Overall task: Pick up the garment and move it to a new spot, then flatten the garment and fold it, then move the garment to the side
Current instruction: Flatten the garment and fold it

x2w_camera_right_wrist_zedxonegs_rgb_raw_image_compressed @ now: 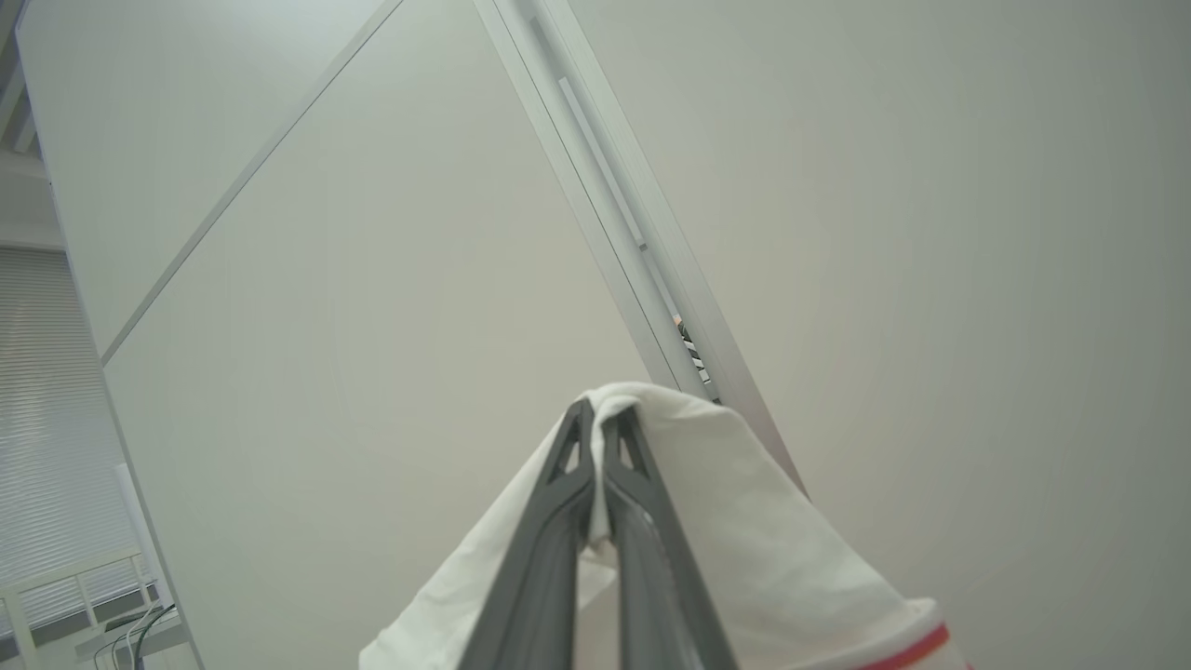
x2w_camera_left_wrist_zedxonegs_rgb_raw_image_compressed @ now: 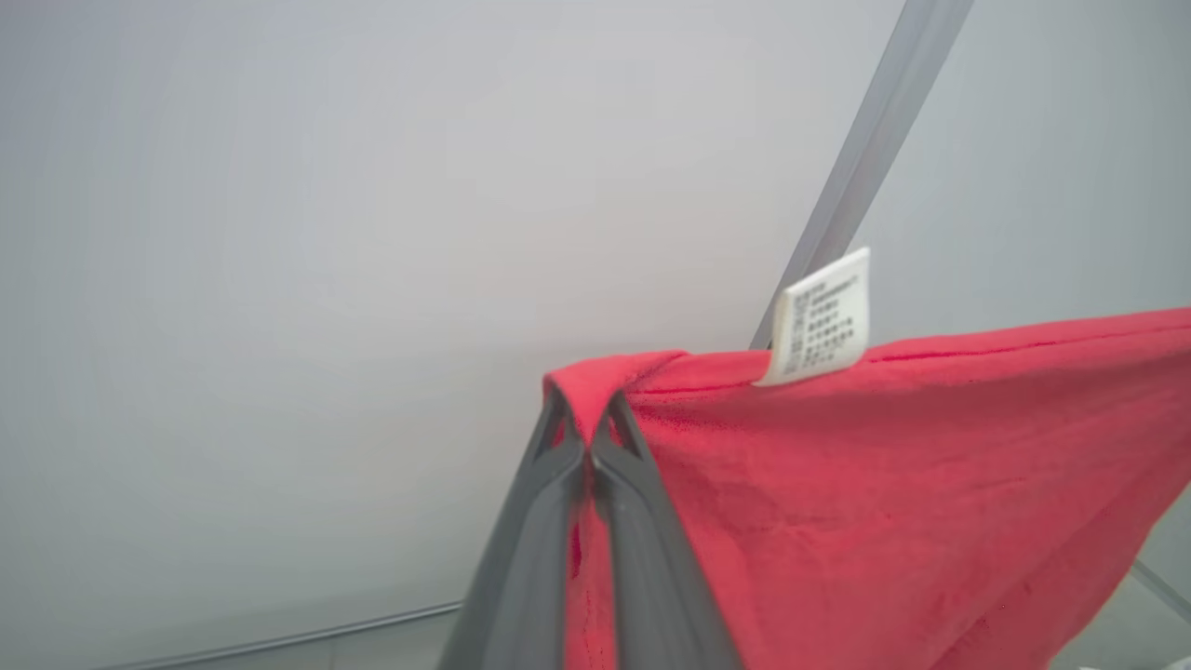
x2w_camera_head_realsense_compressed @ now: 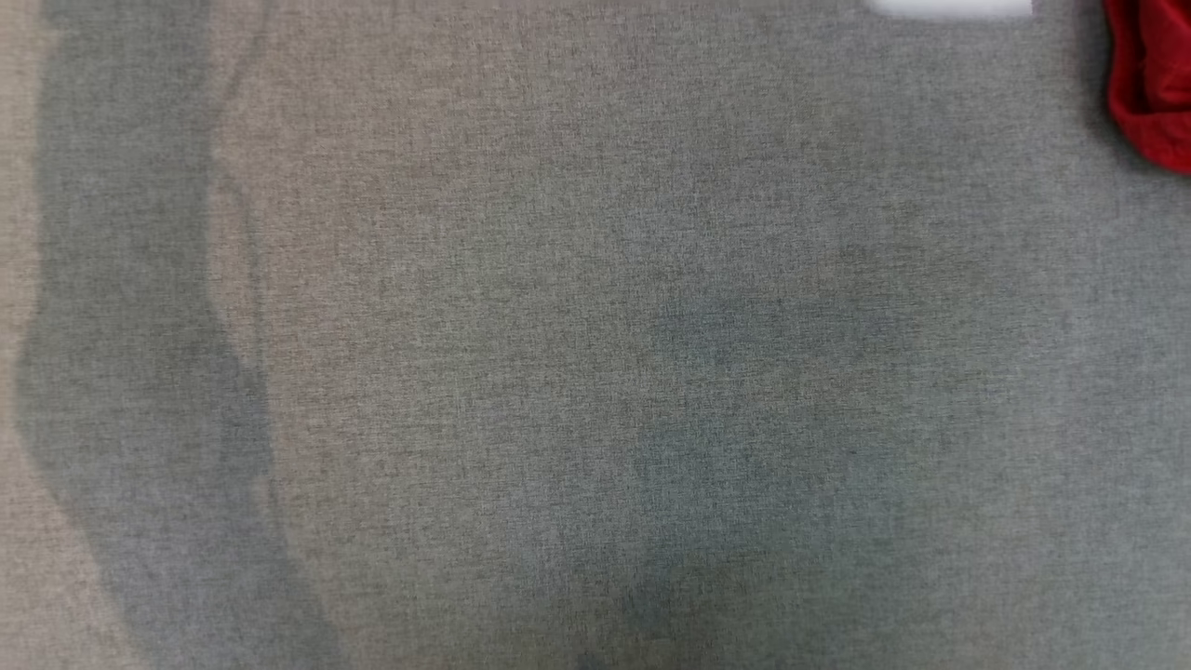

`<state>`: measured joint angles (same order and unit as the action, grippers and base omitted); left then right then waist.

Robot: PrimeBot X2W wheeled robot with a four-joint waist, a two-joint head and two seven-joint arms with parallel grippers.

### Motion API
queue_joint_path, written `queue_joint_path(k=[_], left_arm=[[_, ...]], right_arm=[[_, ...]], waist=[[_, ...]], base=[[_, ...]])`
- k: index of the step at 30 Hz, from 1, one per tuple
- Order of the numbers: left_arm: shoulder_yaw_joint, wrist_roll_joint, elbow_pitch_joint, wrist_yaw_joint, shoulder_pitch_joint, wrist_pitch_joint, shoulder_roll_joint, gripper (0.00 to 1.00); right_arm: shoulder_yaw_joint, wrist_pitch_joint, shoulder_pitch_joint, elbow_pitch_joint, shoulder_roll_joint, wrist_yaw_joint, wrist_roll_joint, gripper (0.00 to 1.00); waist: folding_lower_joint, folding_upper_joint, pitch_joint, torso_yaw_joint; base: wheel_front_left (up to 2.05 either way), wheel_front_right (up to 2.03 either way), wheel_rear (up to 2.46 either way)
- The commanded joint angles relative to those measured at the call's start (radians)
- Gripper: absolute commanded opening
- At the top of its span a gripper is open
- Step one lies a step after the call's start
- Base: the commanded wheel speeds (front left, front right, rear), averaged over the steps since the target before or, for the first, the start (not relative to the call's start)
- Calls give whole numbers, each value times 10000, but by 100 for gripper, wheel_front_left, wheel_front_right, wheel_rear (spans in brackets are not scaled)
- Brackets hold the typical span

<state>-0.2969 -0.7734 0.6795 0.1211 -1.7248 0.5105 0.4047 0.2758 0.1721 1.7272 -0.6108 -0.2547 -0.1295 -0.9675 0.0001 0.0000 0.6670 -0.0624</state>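
Note:
In the left wrist view my left gripper [x2w_camera_left_wrist_zedxonegs_rgb_raw_image_compressed: 586, 419] is shut on a corner of the red garment [x2w_camera_left_wrist_zedxonegs_rgb_raw_image_compressed: 884, 502]. The cloth is lifted in the air and stretches away to the right, with a white care label [x2w_camera_left_wrist_zedxonegs_rgb_raw_image_compressed: 823, 316] standing up from its top edge. My right gripper [x2w_camera_right_wrist_zedxonegs_rgb_raw_image_compressed: 600, 419] is shut on a fold of white cloth [x2w_camera_right_wrist_zedxonegs_rgb_raw_image_compressed: 772, 540] with a red band [x2w_camera_right_wrist_zedxonegs_rgb_raw_image_compressed: 907, 649] at its lower edge. This looks like another part of the same garment, and it drapes down over both fingers. Red cloth [x2w_camera_head_realsense_compressed: 1154, 84] also shows at the head view's top right corner.
The grey fabric table top [x2w_camera_head_realsense_compressed: 595, 354] spreads across the head view, with broad soft shadows on its left side and middle. A white strip [x2w_camera_head_realsense_compressed: 949, 7] lies at its far edge. Pale wall panels and a metal post [x2w_camera_right_wrist_zedxonegs_rgb_raw_image_compressed: 633, 242] stand behind the raised grippers.

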Motion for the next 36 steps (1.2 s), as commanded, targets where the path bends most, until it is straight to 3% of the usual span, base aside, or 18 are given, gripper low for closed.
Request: queue_joint_path(k=[1, 4, 7, 10, 16, 21, 25, 36], left_arm=[[52, 174, 104, 25, -384, -528, 6, 0], [194, 198, 517, 74, -1077, -1830, -204, 0], [189, -123, 1153, 98, -1270, -2062, -368, 0], [-380, -664, 1371, 114, -925, -1414, -403, 0], [-1834, -1971, 970, 97, 688, 791, 221, 0], [-2632, -3247, 374, 99, 2458, 2322, 719, 0], [-3106, -3920, -208, 99, 3917, 2578, 921, 0], [-3874, -5288, -1870, 100, 7194, 1819, 1847, 0]], right_arm=[[-64, 329, 406, -86, -95, -24, -15, 0], [-201, 785, 853, -257, 1, -24, -151, 0], [12, 889, 919, -142, 40, -24, -335, 0], [433, 927, 372, 192, 70, -24, -884, 0], [2374, 242, -1154, 569, -792, -24, -1325, 0], [3373, 62, -2634, 738, -1584, -24, -1918, 0], [4217, -384, -3911, 933, -1948, -24, -2475, 0], [6103, -1888, -7140, 2134, -3065, -24, -4155, 0]], waist=[[-1, 0, 114, -13], [-1, 0, 191, 24], [-1, 0, 188, 75], [-1, 0, 207, 99], [-1, 0, 81, 224], [-1, 0, -215, 241], [-1, 0, -619, 208], [-1, 0, -2379, 84]], base=[[0, 0, 0], [0, 0, 0], [0, 0, 0], [0, 0, 0], [0, 0, 0], [0, 0, 0], [0, 0, 0], [0, 0, 0]])
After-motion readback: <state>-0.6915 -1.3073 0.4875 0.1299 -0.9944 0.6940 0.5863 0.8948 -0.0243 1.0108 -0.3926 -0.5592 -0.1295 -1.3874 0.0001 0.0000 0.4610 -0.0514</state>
